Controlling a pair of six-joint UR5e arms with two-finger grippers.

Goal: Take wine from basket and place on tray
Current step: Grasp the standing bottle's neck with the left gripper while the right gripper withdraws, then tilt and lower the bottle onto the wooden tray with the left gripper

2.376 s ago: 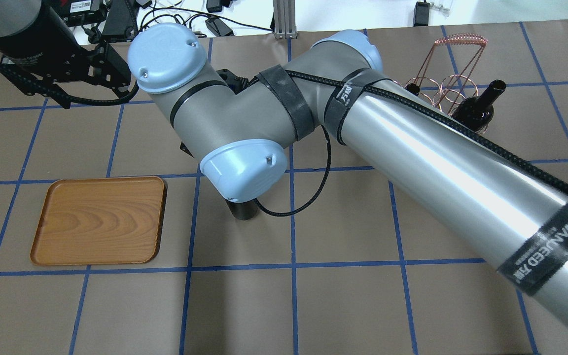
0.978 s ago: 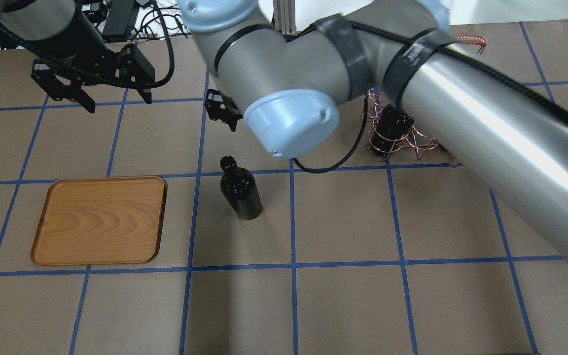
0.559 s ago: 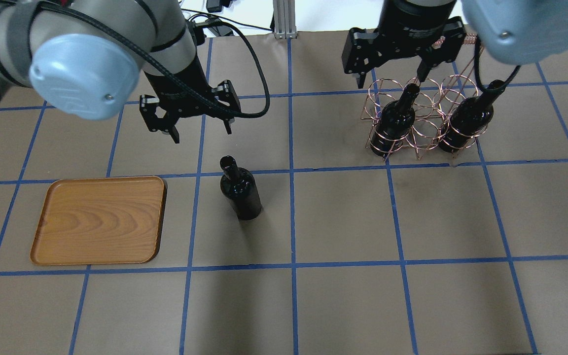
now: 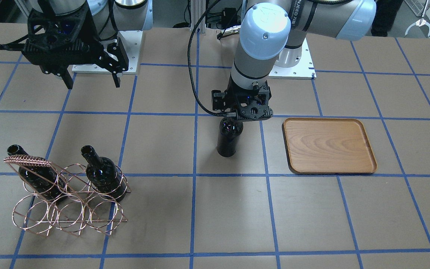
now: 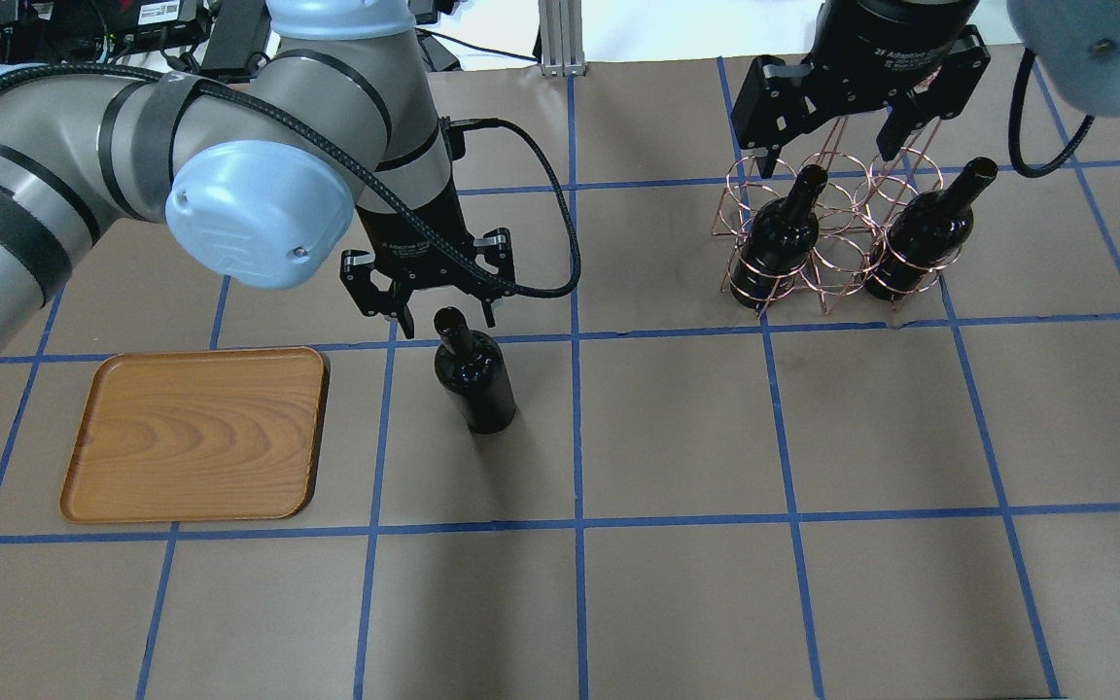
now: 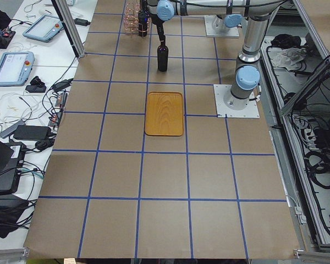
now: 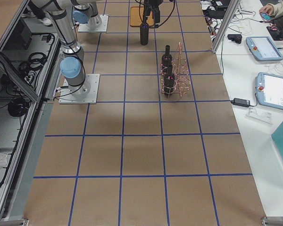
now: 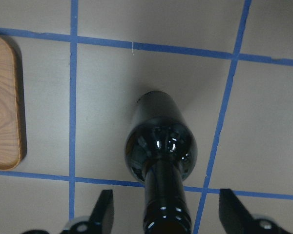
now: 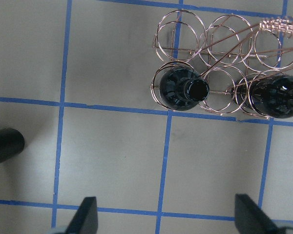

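One wine bottle (image 5: 477, 384) stands upright on the table, right of the wooden tray (image 5: 195, 433). My left gripper (image 5: 448, 326) is open, and its fingers stand on either side of the bottle's neck with gaps. The left wrist view shows the bottle (image 8: 161, 151) between the two fingers (image 8: 103, 214). Two more bottles (image 5: 779, 238) (image 5: 920, 233) stand in the copper wire basket (image 5: 837, 262) at the far right. My right gripper (image 5: 827, 158) is open and empty, above the basket's back side. The tray (image 4: 329, 145) is empty.
Blue tape lines grid the brown table. In the right wrist view the basket (image 9: 219, 63) holds both bottles in its near row, and the free bottle's base (image 9: 5, 144) shows at the left edge. Cables and boxes lie beyond the table's far edge.
My right arm let go of the standing bottle and pulled back over the basket. My left gripper moved right and forward, and now straddles that bottle's neck.
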